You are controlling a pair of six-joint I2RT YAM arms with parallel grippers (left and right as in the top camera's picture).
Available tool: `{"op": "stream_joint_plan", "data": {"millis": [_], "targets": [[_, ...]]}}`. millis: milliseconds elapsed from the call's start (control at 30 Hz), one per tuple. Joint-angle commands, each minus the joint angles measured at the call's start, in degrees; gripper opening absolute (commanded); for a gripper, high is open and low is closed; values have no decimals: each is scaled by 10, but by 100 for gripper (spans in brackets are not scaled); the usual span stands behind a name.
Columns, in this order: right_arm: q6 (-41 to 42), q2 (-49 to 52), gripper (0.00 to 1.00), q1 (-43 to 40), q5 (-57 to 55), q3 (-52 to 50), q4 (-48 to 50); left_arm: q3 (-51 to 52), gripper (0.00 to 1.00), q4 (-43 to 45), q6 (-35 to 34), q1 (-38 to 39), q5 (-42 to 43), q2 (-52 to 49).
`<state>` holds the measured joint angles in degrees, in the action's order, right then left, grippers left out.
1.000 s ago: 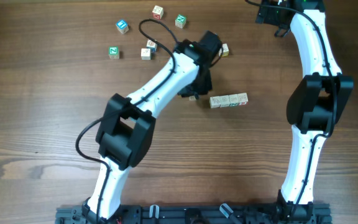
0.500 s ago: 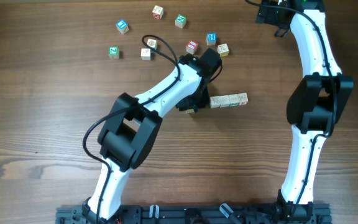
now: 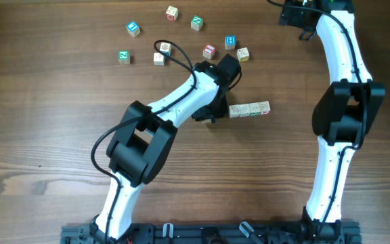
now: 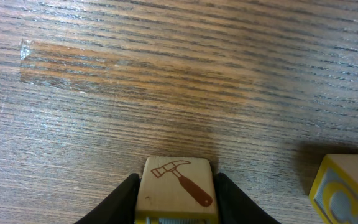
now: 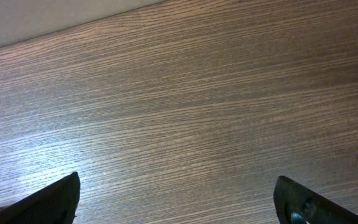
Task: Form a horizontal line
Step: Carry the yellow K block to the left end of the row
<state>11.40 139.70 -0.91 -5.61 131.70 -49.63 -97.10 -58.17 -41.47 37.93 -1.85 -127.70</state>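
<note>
1. The row of letter cubes (image 3: 249, 109) lies just right of the table's middle, running left to right. It looks like four cubes touching, with the yellow-faced end cube (image 4: 347, 186) at its left end.
2. Your left gripper (image 4: 176, 202) is loosely around the hammer cube (image 4: 176, 180), just left of that end, with a gap showing between them.
3. What is left, by my judgement: close the gap and square the cube up.
4. Your right gripper (image 5: 179, 205) hangs spread wide over bare wood (image 5: 179, 93) at the far right.
5. The loose cubes (image 3: 209, 51) lie scattered along the far side.

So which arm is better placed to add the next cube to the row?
Left. The left jaws stand loosely around the hammer cube right beside the row; the right jaws hang open, far off.
</note>
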Motion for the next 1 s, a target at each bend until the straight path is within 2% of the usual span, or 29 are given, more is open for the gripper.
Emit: {"op": "stream_joint_plan", "data": {"millis": [0,567,800,967], "targets": [[-8,-4,100,3,1,2,2,5,39,2,-10,1,-12,15],[-8,-4,100,3,1,2,2,5,43,2,-10,1,-12,15],[-8,-4,100,3,1,2,2,5,28,10,-10,1,10,15],[-8,-4,100,3,1,2,2,5,28,17,-10,1,21,15]]}}
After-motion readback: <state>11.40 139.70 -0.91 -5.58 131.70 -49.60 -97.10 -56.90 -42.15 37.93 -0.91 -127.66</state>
